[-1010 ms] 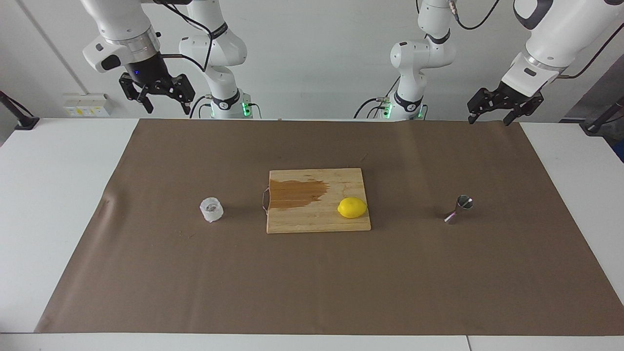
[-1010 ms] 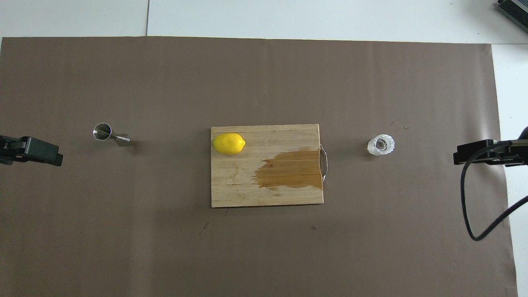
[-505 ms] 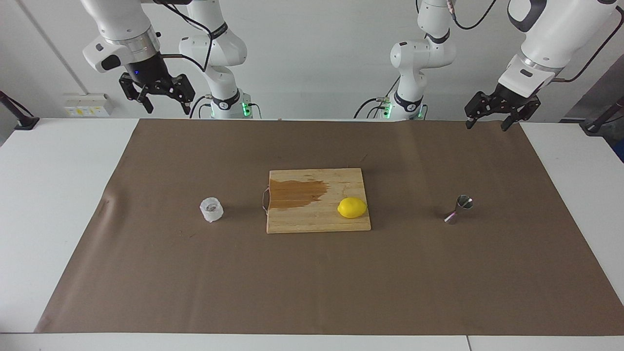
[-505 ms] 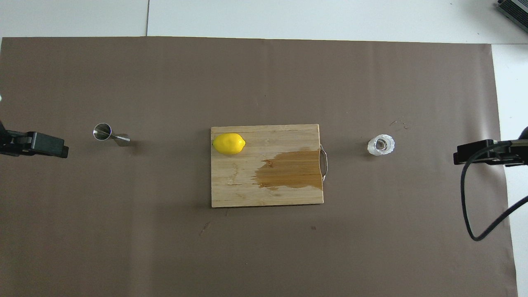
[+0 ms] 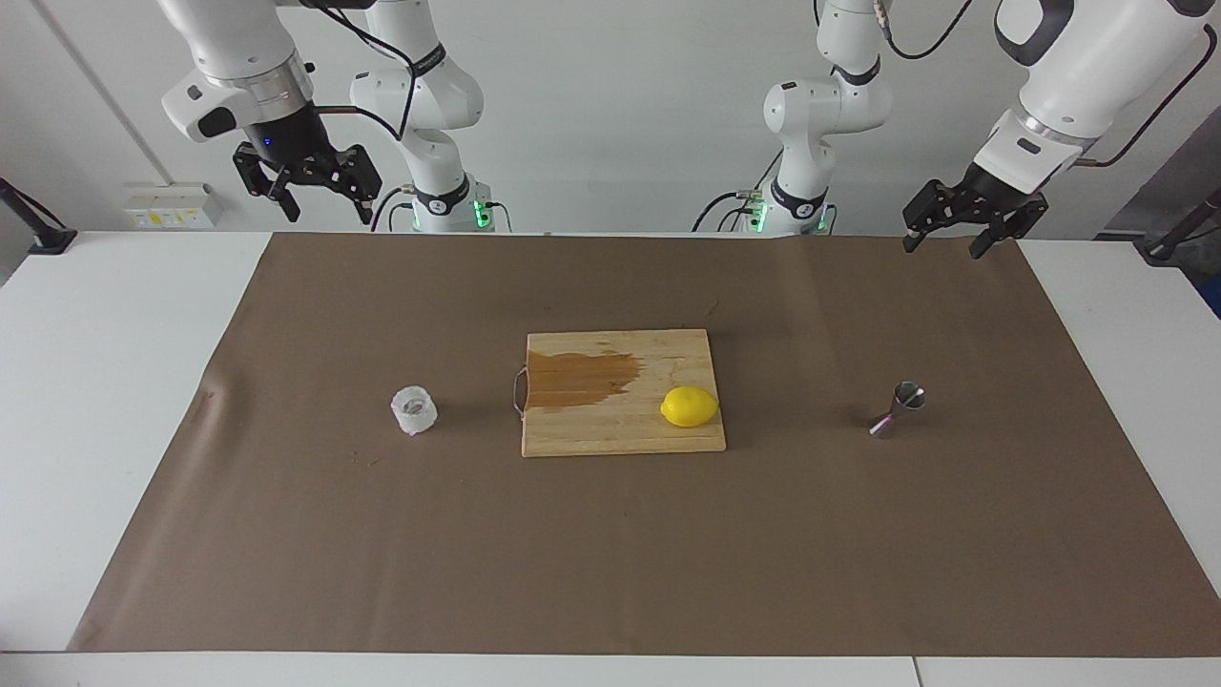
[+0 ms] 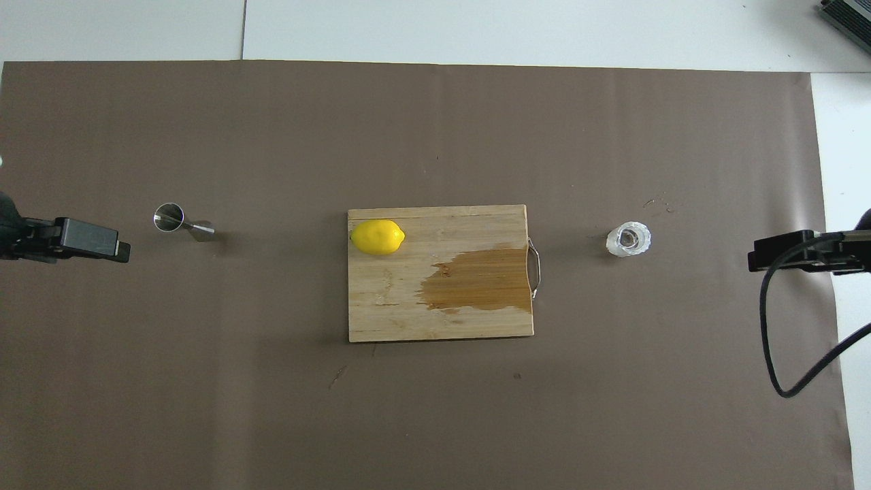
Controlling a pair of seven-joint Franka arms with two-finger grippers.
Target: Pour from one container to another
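So far nothing of the pour is done, judging by how things lie. The glass cup [image 5: 413, 410] stands upright on the brown mat [image 5: 610, 572] toward the right arm's end of the surface, beside the handle end of the cutting board [image 5: 620, 434] and apart from it. The jigger [image 5: 897, 409] stands toward the left arm's end, well apart from the cup, with the board and the lemon [image 5: 689, 406] on it between them. Neither container is touched.

The left end effector [image 5: 942, 239] hangs in the air over the mat, toward its own end, fingers apart and empty. The right end effector [image 5: 320, 196] is raised near its own base, fingers likewise apart and holding nothing; that arm seems to be waiting.

All the steps are left: grasping the jigger, carrying it over to the cup, tipping it, and setting it back.

As to orientation, the cup's mouth faces up and its short axis is vertical. The jigger's long axis, through its narrow waist, looks upright too, one cone's mouth open upward; the slant seen in both views is probably the camera angle, though I cannot rule out a slight lean.
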